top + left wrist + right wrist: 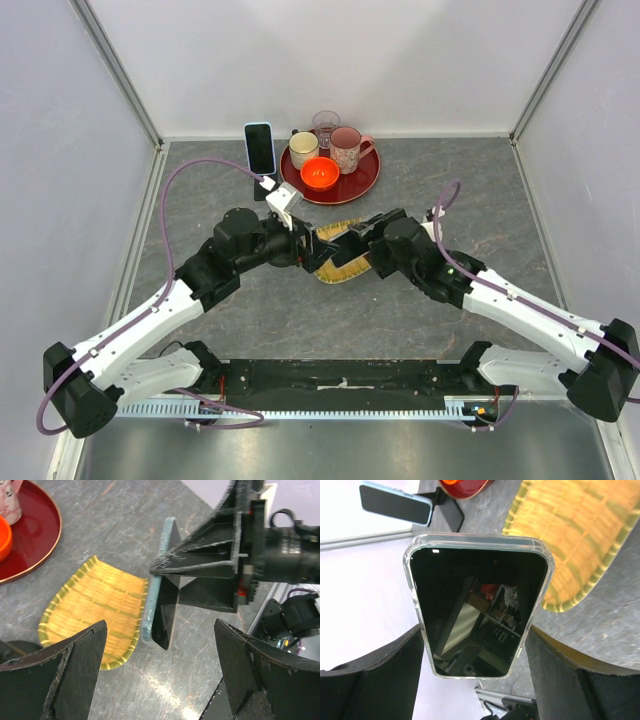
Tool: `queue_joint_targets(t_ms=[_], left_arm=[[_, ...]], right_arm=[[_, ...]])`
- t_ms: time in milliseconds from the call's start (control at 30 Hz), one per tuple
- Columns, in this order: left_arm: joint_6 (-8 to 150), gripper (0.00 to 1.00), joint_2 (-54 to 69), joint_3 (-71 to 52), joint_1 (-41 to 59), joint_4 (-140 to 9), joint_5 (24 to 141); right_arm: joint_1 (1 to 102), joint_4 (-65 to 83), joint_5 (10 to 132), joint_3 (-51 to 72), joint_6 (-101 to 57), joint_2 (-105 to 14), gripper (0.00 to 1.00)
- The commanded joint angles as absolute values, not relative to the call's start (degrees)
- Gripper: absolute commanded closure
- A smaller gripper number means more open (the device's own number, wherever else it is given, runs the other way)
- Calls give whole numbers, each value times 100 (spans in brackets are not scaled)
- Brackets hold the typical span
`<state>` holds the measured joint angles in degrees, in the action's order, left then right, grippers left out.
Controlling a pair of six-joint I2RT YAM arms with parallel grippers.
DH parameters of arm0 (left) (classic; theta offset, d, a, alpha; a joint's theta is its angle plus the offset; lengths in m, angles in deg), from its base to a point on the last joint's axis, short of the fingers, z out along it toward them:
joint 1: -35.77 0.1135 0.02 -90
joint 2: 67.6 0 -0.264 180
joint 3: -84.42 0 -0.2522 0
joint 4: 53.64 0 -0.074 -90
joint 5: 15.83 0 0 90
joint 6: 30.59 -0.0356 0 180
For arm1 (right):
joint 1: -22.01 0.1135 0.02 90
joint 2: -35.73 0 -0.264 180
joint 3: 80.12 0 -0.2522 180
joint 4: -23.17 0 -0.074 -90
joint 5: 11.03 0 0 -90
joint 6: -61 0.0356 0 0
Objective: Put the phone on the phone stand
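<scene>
The phone is hanging clamped in my right gripper near the woven tray, while my left gripper is facing it with jaws spread apart.

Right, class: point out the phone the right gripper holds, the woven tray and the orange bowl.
phone [477, 610], right wrist view, middle of its dark screen.
woven tray [95, 615], left wrist view, its slatted floor.
orange bowl [320, 174], top external view, the inside of the bowl.

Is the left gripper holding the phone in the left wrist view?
No, the left gripper is open and empty, while the right gripper clamps the phone by its edges.
</scene>
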<state>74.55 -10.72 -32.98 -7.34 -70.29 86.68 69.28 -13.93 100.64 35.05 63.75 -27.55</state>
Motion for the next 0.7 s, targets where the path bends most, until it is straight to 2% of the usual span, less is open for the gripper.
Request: queue_joint_targets(t_ms=[0,233,367,633,667], left_arm=[[7471,7,-994,-2996,-545,-7267,8488],[7356,14,-907,-2952,-474,-7215,9508],[7427,31,-827,-2926,-404,-7144,9789],[7462,52,-801,-2935,-351,-7065,9904],[7462,59,-801,-2934,-351,-7065,9913]], right_arm=[[7175,-414,10147,3163,6847,-2772,100],[7237,69,10085,3189,6795,-2649,100],[7316,158,9997,3163,6742,-2640,100],[7536,457,9953,3207,6601,-2632,100],[7562,474,9953,3207,6575,-2640,100]])
